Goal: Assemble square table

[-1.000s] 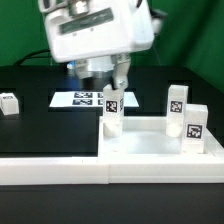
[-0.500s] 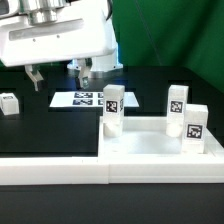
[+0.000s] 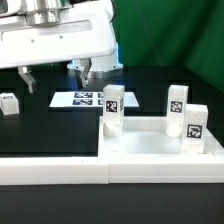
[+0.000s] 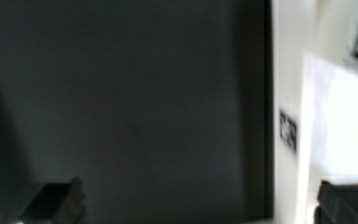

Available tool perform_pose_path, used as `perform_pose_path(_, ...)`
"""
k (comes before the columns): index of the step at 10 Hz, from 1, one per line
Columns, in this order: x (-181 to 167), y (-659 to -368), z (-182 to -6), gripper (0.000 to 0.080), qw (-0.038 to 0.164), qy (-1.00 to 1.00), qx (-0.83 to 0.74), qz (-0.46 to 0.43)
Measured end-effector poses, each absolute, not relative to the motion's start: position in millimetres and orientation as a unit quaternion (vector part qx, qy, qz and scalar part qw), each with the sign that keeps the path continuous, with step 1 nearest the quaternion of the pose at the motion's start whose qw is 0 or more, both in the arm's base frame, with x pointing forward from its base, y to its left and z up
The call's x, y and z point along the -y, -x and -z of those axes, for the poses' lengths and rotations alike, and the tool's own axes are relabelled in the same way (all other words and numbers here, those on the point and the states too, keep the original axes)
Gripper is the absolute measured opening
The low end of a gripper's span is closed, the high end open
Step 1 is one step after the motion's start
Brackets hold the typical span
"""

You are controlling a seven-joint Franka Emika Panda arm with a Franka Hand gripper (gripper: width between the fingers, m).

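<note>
The white square table top [image 3: 150, 146] lies upside down at the exterior view's right. Three white tagged legs stand upright on it: one at its left corner [image 3: 113, 110] and two at its right [image 3: 177, 107] [image 3: 194, 126]. A fourth leg [image 3: 10, 103] lies loose on the black table at the far left. My gripper [image 3: 57, 82] hangs open and empty above the table, left of the table top, its fingers [image 3: 27, 80] wide apart. In the wrist view the gripper [image 4: 202, 203] shows black table between its fingers, with a blurred white tagged part [image 4: 327, 110] beside one fingertip.
The marker board [image 3: 85, 98] lies flat on the black table behind the gripper. The long white L-shaped border rail [image 3: 60, 166] runs along the front and bounds the table top.
My gripper has moved from above the left upright leg toward the exterior view's left. It stays open. The legs and table top have not moved.
</note>
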State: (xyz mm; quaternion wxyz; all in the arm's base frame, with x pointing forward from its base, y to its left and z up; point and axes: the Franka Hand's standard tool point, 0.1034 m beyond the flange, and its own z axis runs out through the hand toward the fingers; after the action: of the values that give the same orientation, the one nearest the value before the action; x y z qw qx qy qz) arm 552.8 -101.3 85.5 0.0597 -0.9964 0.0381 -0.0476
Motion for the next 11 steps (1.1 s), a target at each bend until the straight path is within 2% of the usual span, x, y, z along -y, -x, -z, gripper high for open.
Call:
perform_pose_path(1, 117, -531, -78.1, 0.0649, 0.049, 0.998, 0.011, 0.03)
perform_pose_path(3, 152, -519, -73.4, 0.0649, 0.007, 0.993, 0.108, 0.047)
perform_pose_path(9, 158, -515, -71.4, 0.0649, -0.009, 0.965, 0.26, 0.033)
perform_pose_path(11, 176, -490, -61.3, 0.0649, -0.02, 0.965, 0.263, 0.006)
